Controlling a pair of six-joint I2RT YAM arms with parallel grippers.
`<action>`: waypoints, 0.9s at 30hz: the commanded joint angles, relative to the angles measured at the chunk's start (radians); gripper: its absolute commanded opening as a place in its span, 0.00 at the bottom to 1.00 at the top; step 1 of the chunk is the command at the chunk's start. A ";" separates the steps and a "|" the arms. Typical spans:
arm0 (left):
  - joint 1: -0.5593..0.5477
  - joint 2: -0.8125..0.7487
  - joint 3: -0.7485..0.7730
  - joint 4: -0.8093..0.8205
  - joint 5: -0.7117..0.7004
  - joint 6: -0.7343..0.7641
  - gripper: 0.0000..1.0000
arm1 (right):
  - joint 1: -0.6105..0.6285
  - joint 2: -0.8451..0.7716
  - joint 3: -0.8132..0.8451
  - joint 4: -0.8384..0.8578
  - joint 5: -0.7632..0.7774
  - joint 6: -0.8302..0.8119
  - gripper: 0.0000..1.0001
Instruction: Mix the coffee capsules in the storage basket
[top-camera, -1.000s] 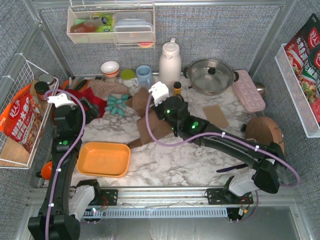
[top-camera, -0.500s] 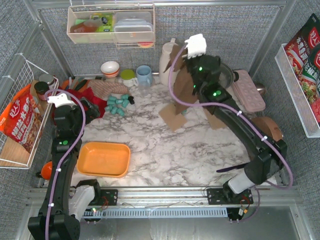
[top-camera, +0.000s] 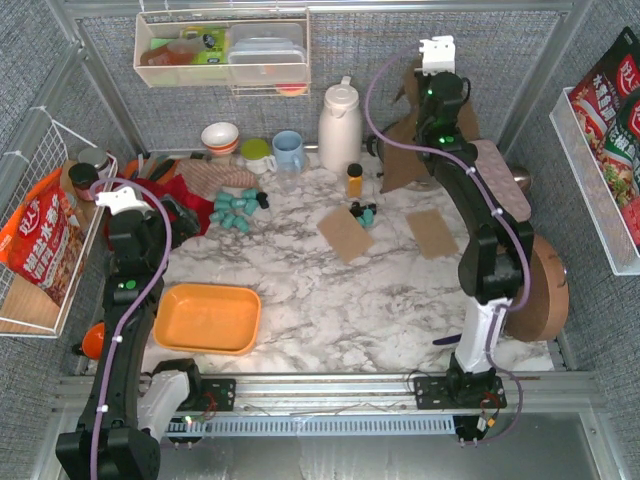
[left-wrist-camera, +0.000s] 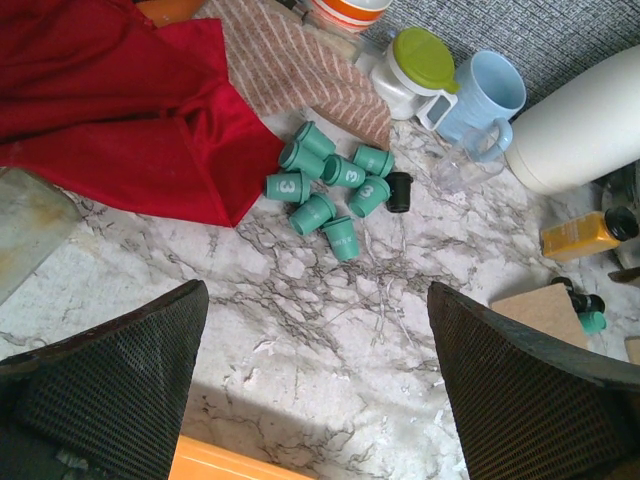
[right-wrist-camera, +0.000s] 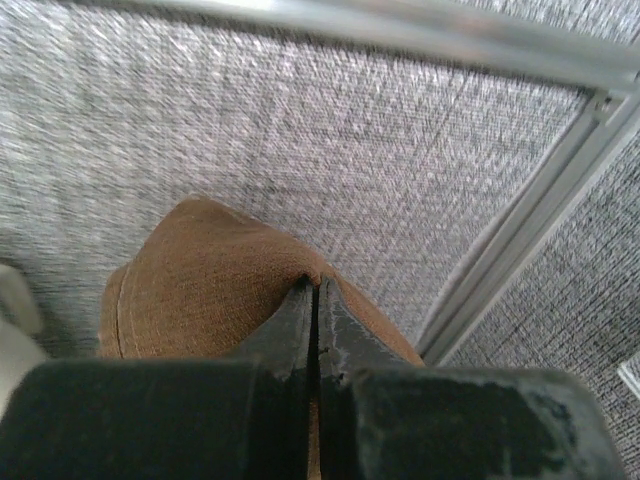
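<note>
1. Desk (top-camera: 380, 300): marble top, clutter along the 12 o'clock edge.
2. Storage basket (top-camera: 207, 318): at 7 o'clock on the desk, no capsules in it. Judged to be light, stiff plastic, so it may slide if nudged.
3. Brown cloth (top-camera: 405, 150): hangs high at 1 o'clock. The right jaws are pressed fully together on its fold.
4. Left jaws: spread to full width, holding nothing, above the desk between basket and capsules.
5. Coffee capsules (top-camera: 237, 208): main teal cluster with one black, at 10 o'clock beside the red cloth (left-wrist-camera: 120, 100). It lies at 12 o'clock from the basket; a few more sit near centre. Judged light, rigid, smooth and apt to roll. Grip one across its tapered side wall.
</note>
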 joint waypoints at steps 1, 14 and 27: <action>0.002 0.000 0.000 0.004 0.003 0.006 0.99 | -0.045 0.132 0.077 0.012 0.065 0.002 0.00; 0.001 -0.004 -0.001 0.004 0.010 0.004 0.99 | -0.136 0.331 0.154 -0.328 0.057 0.128 0.00; 0.000 -0.016 -0.003 -0.001 -0.013 0.012 0.99 | -0.139 0.315 0.204 -0.491 0.061 0.126 0.89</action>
